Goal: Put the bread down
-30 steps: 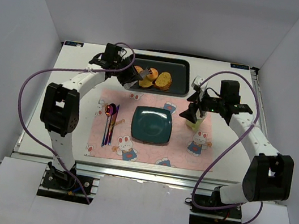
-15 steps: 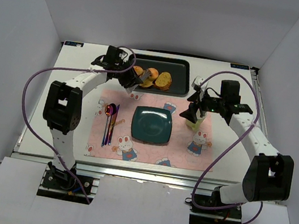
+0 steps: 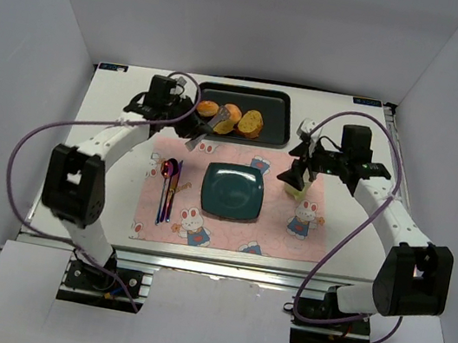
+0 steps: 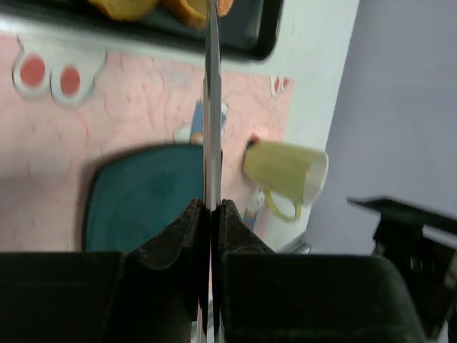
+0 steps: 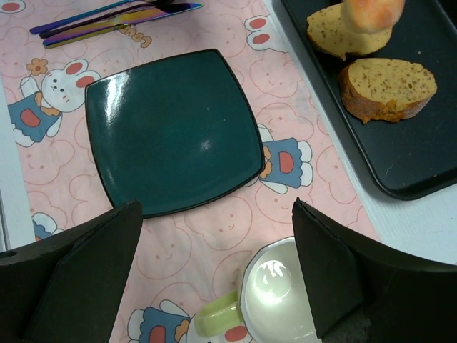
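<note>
- The bread (image 3: 232, 116) is seen lying in a black tray (image 3: 276, 112) at the far side of the tabletop (image 3: 113, 130), at 12 o'clock from the green plate (image 3: 232, 192).
- Four pieces are counted in the top view, set in a row side by side. In the right wrist view two toasted slices (image 5: 389, 89) and part of a round bun (image 5: 371, 11) are made out.
- None of the bread is found on the plate, which rests on a pink placemat (image 3: 210, 232) printed with rabbits.
- The left fingers (image 4: 171, 239) are pressed together on a thin metal tool (image 4: 211, 107), which is gripped edge-on between them.
- The far end of the tool is pointed at the bread at the 9 o'clock end of the tray. Whether it touches a piece cannot be told.
- The right fingers (image 5: 86, 271) are held wide apart, with nothing gripped.
- A pale yellow-green mug (image 5: 278, 293) is seen upright between the spread right fingers, at 3 o'clock from the plate. No contact with it is visible.
- Cutlery (image 3: 170, 184) is laid on the placemat at 9 o'clock from the plate.
</note>
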Controlling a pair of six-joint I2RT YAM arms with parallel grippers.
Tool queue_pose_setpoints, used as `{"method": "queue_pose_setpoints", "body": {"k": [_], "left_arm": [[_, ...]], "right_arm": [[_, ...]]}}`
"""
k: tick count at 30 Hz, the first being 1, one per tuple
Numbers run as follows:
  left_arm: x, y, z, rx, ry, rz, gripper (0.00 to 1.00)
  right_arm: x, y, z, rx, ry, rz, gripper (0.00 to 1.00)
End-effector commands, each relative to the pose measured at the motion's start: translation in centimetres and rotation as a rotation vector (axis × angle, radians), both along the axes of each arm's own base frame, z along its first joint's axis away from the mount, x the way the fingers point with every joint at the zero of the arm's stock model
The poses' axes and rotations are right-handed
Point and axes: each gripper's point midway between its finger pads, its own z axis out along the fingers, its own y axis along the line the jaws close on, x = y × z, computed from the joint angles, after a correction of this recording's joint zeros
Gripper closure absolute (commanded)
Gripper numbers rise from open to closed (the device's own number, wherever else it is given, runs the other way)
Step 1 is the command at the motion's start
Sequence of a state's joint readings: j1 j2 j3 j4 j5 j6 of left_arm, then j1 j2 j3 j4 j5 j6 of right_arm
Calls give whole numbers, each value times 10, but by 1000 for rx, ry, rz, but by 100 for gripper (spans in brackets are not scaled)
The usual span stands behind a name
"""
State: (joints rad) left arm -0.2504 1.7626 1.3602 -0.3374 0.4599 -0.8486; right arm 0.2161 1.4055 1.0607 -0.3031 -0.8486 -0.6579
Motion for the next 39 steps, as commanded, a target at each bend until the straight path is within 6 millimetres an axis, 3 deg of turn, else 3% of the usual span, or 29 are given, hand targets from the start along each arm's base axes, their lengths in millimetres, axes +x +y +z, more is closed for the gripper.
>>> {"method": "queue_pose_setpoints", "body": {"k": [1, 3, 4, 5, 6, 7, 9, 10, 16, 19, 22, 23, 27, 33, 39], "left_arm": [[-61, 1, 66, -57, -156, -103, 100], [-87, 3, 61, -64, -154, -124, 100], [-106, 5, 42, -59, -106, -134, 100], [-120, 6, 39, -66, -94, -143, 100], [-136, 8, 48, -77, -118, -149, 100], [-153, 11, 31, -73, -57, -152, 100], [-174, 11, 32, -90, -59, -171, 100], [-188, 9, 19, -99, -11, -180, 100], [-220, 3, -11, -73, 61, -229, 100], [-221, 2, -21, -39, 71, -237, 96], [-220, 4, -28, -6, 83, -243, 79], [-219, 5, -28, 8, 82, -243, 64], [-213, 7, -24, 40, 60, -245, 51], [-208, 9, -24, 74, 64, -240, 49], [-180, 17, 7, 135, -12, -175, 50]], "right_arm": [[-4, 0, 13, 34, -53, 23, 11], [-5, 1, 14, 42, -52, 30, 14], [-5, 1, 15, 45, -54, 32, 15], [-5, 1, 16, 47, -54, 35, 17], [-5, 2, 18, 54, -58, 40, 18], [-4, 3, 19, 58, -58, 41, 21], [-3, 4, 23, 65, -67, 47, 23], [-1, 5, 25, 68, -68, 46, 23], [7, 6, 33, 77, -81, 34, 21], [8, 5, 35, 77, -84, 28, 20], [5, 4, 34, 74, -85, 22, 19], [3, 3, 31, 71, -80, 18, 19], [-2, 2, 29, 69, -81, 12, 18], [-5, 1, 28, 69, -84, 10, 17], [-9, 1, 27, 73, -83, 17, 17]]}}
